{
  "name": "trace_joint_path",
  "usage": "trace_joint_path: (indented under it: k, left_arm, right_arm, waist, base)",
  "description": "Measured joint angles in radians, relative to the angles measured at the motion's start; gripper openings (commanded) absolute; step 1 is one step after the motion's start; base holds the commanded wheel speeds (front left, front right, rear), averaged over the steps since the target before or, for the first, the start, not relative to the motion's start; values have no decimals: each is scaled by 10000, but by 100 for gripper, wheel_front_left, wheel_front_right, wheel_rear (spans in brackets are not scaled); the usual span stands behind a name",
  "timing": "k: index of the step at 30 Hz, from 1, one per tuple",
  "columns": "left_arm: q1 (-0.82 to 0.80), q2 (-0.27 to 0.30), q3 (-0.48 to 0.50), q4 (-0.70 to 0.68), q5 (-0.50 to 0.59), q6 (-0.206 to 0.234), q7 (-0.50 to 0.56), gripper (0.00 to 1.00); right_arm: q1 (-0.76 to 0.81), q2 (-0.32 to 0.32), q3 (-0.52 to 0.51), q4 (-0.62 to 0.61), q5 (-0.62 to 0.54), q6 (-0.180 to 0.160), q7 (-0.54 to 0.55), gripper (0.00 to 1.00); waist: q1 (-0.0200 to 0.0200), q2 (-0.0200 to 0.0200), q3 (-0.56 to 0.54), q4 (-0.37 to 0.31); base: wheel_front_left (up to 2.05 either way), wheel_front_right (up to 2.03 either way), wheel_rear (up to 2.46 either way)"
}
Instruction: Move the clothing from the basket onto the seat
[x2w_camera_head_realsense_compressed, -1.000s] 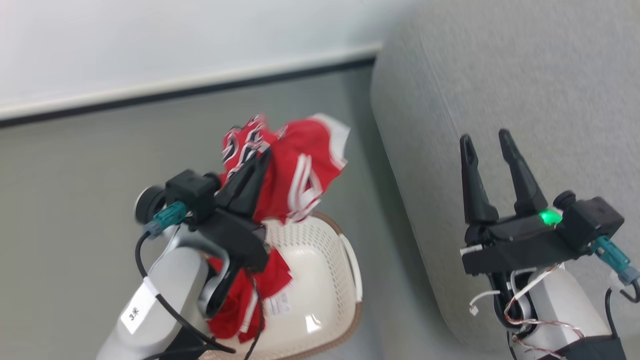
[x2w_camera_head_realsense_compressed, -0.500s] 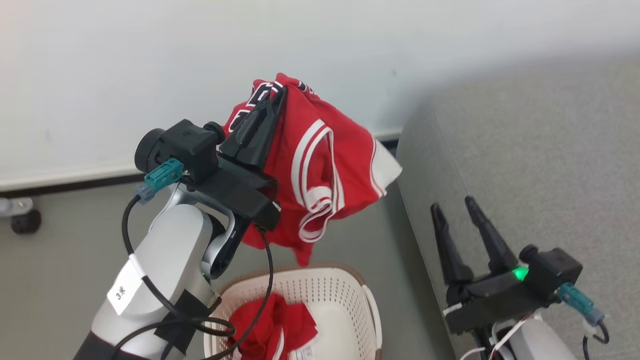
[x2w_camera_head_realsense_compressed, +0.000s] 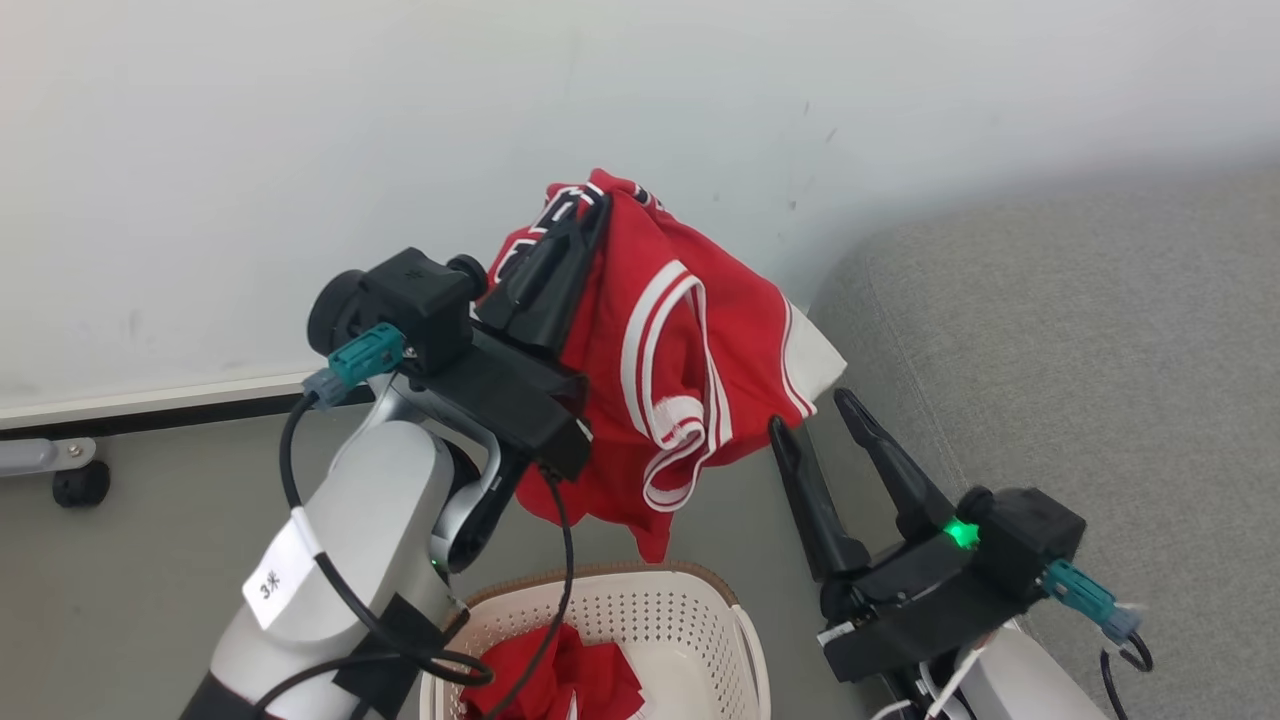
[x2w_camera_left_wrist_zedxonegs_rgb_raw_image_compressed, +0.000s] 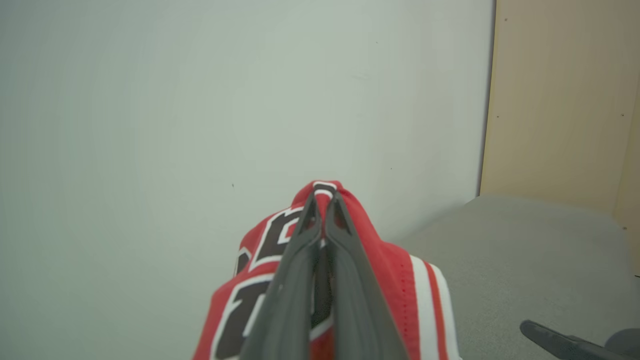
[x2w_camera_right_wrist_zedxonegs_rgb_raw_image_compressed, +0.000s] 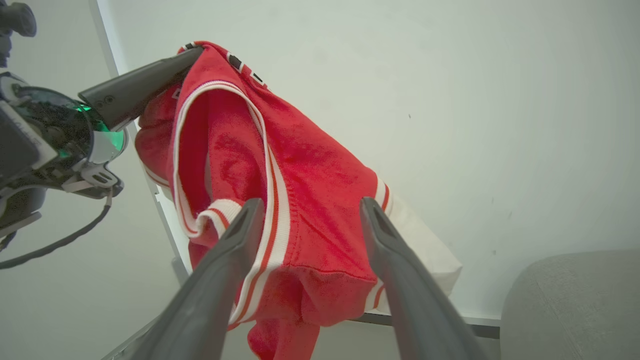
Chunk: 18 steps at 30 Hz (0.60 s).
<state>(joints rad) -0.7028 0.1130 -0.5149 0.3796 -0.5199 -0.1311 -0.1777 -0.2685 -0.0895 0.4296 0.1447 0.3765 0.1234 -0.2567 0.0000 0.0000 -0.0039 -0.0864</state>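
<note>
Jaws of left gripper (x2w_camera_head_realsense_compressed: 598, 205) pinch shut on red white-striped jersey (x2w_camera_head_realsense_compressed: 680, 330), hanging above cream perforated plastic basket (x2w_camera_head_realsense_compressed: 660, 615); right gripper (x2w_camera_head_realsense_compressed: 810, 410) jaws spread, empty. Fabric soft, light, drapes: grip bunched fold.

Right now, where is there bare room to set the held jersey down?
The seat is bare from the wall to the right gripper: ample room. Crowded: the jersey hangs close beside that gripper's fingers, and the basket holds another red garment.
</note>
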Motion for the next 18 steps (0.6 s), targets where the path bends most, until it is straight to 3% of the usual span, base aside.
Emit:
trace_joint_path:
  k: [18]
  left_arm:
    - [47, -376, -683, -614, -159, 0, 401, 0]
  right_arm:
    - [-2353, -314, 1705, 2920, -174, 4, 740, 100]
  waist:
    - [0, 0, 88, 548]
  base:
    - [0, 0, 0]
